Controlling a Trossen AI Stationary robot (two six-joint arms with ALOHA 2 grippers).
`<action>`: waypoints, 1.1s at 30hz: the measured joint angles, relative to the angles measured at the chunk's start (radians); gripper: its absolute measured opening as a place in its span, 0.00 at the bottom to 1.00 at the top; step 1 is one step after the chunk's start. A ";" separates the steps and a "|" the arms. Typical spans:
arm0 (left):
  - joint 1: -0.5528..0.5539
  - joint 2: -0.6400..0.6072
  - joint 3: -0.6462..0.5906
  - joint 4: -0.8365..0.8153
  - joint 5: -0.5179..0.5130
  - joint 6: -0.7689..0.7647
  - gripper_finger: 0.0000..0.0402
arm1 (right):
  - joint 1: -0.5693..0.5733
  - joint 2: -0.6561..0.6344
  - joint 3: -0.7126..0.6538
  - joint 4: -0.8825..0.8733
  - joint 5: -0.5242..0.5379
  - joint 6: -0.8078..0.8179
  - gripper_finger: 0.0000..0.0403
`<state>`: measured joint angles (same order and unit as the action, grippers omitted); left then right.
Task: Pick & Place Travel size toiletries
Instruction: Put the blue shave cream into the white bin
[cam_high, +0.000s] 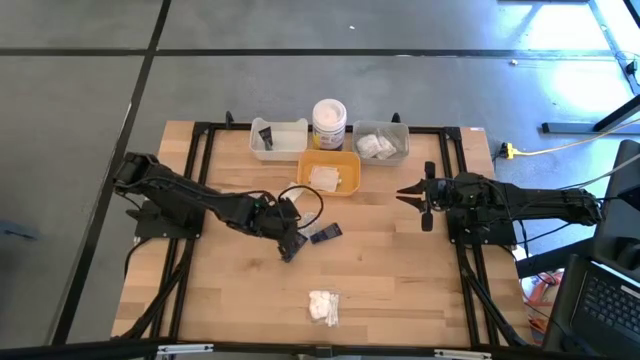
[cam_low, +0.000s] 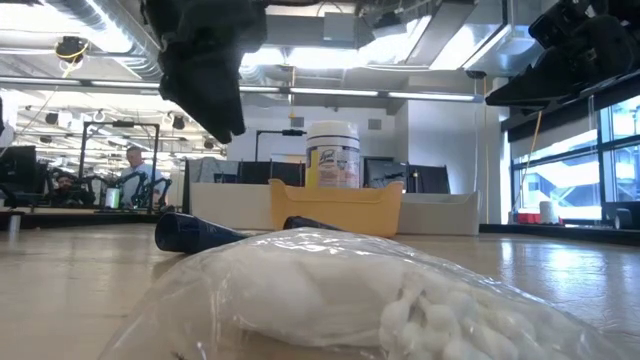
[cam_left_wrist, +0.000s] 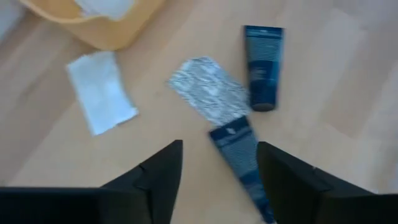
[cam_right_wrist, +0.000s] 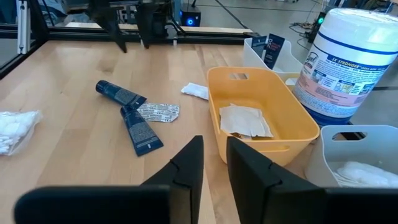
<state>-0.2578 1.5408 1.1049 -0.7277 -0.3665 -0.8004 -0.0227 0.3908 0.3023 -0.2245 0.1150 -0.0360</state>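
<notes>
Two dark tubes (cam_left_wrist: 263, 65) (cam_left_wrist: 239, 162) lie flat on the wooden table (cam_high: 400, 280), meeting in a V, with a patterned sachet (cam_left_wrist: 208, 96) between them and a white sachet (cam_left_wrist: 102, 90) next to the yellow tray (cam_high: 330, 172). My left gripper (cam_left_wrist: 217, 180) hangs open above the nearer tube and touches nothing. A clear bag of white fluffy pieces (cam_high: 323, 307) lies near the front edge. My right gripper (cam_high: 415, 195) waits at the table's right, a narrow gap between its fingers with nothing in it.
The yellow tray holds beige sachets (cam_right_wrist: 245, 121). Behind it stand a white tray (cam_high: 278, 138) with a black tube, a jar (cam_high: 329, 122) with a yellow label, and a grey tray (cam_high: 382, 140) holding white pieces. Bare wood lies between the tubes and the bag.
</notes>
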 joint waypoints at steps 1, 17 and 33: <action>0.001 0.000 0.000 0.012 0.022 0.009 0.53 | 0.000 0.000 0.000 0.000 0.000 0.000 0.18; -0.001 0.155 0.000 0.086 0.133 -0.064 0.56 | 0.000 0.000 0.000 0.000 0.000 0.000 0.14; 0.019 0.242 0.000 0.171 0.195 -0.011 0.64 | 0.000 0.000 0.000 0.000 -0.001 0.000 0.22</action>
<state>-0.2389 1.7828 1.1053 -0.5568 -0.1716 -0.8111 -0.0227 0.3908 0.3023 -0.2249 0.1143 -0.0357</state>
